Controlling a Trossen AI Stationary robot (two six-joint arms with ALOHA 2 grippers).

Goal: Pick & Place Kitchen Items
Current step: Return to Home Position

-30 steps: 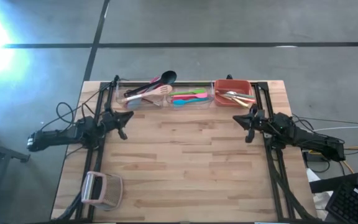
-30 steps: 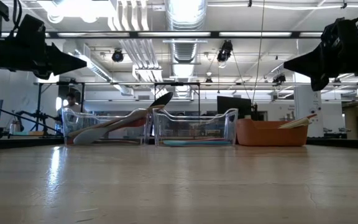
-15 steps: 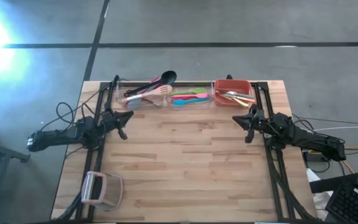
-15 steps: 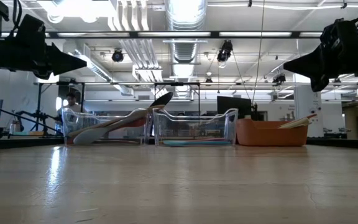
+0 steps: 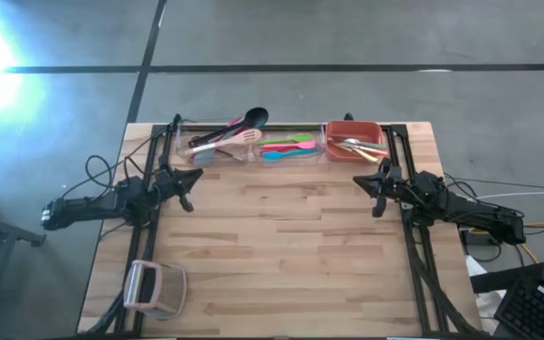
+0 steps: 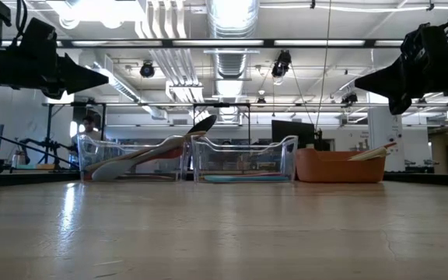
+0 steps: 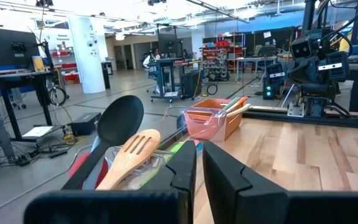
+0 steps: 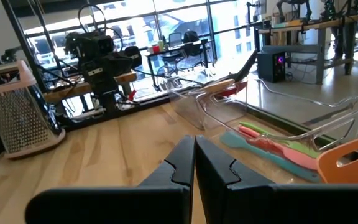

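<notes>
Nothing has moved: left gripper (image 5: 194, 177) and right gripper (image 5: 360, 180) hover closed and empty over the table (image 5: 281, 255), utensils (image 5: 286, 147) lying in 3 bins (image 5: 352, 124).

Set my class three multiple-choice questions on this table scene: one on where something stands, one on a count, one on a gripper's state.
1. Where does the grater stand?
A. at the middle of the table
B. under the right arm
C. at a table corner on the side of the left arm

2. How many bins line the far edge?
A. two
B. three
C. five

3. The right gripper is:
A. shut and empty
B. shut on a teal spatula
C. open around the grater

Answers:
1 C: the high view shows it at the near corner on that side, apart from everything else.
2 B: the left clear bin, middle clear bin and orange bin stand in one row.
3 A: its wrist view shows the fingers together with nothing between them.
</notes>
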